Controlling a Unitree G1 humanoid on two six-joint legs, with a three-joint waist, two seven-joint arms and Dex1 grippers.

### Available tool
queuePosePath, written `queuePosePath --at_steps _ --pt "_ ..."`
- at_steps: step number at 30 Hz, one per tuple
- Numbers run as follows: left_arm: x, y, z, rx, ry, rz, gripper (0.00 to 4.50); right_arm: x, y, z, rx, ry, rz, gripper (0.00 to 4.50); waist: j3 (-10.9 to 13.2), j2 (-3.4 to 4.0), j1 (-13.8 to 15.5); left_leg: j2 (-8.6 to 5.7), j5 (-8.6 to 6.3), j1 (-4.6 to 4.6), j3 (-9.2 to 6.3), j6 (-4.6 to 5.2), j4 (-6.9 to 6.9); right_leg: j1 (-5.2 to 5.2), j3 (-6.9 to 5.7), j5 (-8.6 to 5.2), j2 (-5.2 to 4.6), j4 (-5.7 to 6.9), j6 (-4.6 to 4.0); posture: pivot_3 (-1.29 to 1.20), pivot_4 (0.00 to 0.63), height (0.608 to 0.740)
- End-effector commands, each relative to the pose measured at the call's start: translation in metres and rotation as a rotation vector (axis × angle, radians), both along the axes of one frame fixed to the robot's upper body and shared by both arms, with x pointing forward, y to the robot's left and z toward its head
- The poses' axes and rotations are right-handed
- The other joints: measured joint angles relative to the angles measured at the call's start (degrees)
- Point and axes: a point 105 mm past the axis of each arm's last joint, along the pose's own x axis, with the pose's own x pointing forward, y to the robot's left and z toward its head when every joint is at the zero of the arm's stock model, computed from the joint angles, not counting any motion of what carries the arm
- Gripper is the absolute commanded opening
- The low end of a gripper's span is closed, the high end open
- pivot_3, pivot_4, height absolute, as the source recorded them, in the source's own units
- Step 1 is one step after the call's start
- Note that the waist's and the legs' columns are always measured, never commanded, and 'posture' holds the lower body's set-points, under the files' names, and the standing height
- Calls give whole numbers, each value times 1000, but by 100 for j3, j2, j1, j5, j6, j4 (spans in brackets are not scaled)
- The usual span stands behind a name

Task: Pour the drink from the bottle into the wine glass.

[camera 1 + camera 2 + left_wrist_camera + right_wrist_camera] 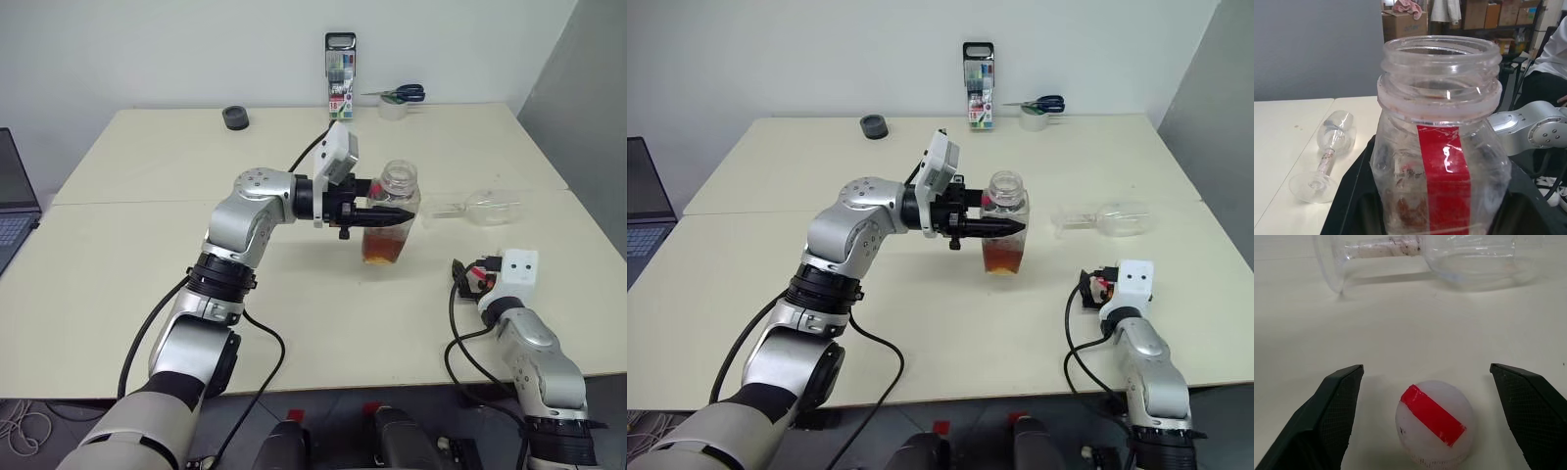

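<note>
Left gripper clamped on bottle around its middle, fingers pinching the clear walls from both sides, pointing level toward the robot's right; held upright and lifted off the table, presumably to keep the drink from spilling through the uncapped mouth

Drink sitting low in the bottle, amber-red, filling only the bottom part; neck and shoulder empty

Cap off, resting on the table between the fingers of the right gripper, white with a red strip across the top; jaws spread wide either side, not touching it, so apparently set down to free that hand

Wine glass lying on its side on the table, well apart from the bottle toward the robot's right, foot pointing toward the bottle, bowl away; just beyond the right gripper in the right wrist view

Judgement: no pour possible into a toppled glass; needs standing upright first, most likely by the free right hand, with the bottle kept aloft meanwhile

Risk: round bowl prone to rolling when nudged; thin stem a slippery hold
</note>
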Motion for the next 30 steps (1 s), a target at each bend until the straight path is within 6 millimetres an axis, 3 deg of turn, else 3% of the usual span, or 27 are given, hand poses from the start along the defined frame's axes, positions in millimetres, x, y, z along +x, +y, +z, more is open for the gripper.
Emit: queuePosePath --at_steps 1,3,5,10,13,17,20,23,30 --pt "-1 3 16 -37 -73 22 1835 -2 12 47 -132 -123 135 4466 0 0 0 -1 -4 0 1 7 0 0 1 0 0 0 1 0 150 740" --pt "3 5 18 -48 -76 49 1835 -3 18 59 -149 -144 189 4466 0 0 0 -1 -4 0 -1 8 1 1 -1 0 0 -2 2 0 150 740" --pt "17 11 24 -86 -85 147 1835 -6 35 88 -116 -196 328 4466 0 0 -11 2 -4 1 -2 8 1 1 -2 0 2 -1 1 0 150 740" --pt "46 26 34 -150 -144 410 1835 -34 79 135 -40 -199 731 4466 2 -1 5 4 -5 1 -10 8 1 3 -8 1 2 -3 2 0 150 740" --pt "70 48 46 -218 -182 666 1835 -56 102 154 11 -157 956 4466 3 -4 25 1 -5 -6 -24 10 4 3 -10 2 -4 -8 2 0 150 740" --pt "98 100 46 -299 -181 1051 1835 -58 122 172 28 -175 1065 4466 4 -5 15 1 -7 -2 -32 13 5 1 -1 5 -14 -5 6 0 150 740" --pt "105 135 36 -328 -168 1267 1835 -52 129 177 34 -189 1075 4466 3 -7 16 3 -8 -4 -39 13 5 -1 -5 5 -17 -6 6 0 150 740" --pt "103 162 12 -311 -131 1405 1835 -46 133 180 26 -217 1070 4466 1 -8 27 -1 -6 -5 -36 10 4 -3 -2 5 -25 -8 6 0 150 740" --pt "96 187 -36 -330 11 1485 1835 -41 143 185 33 -282 1074 4466 0 -22 56 -4 5 -20 -42 -9 8 -16 -6 6 -35 -7 7 0 150 740"
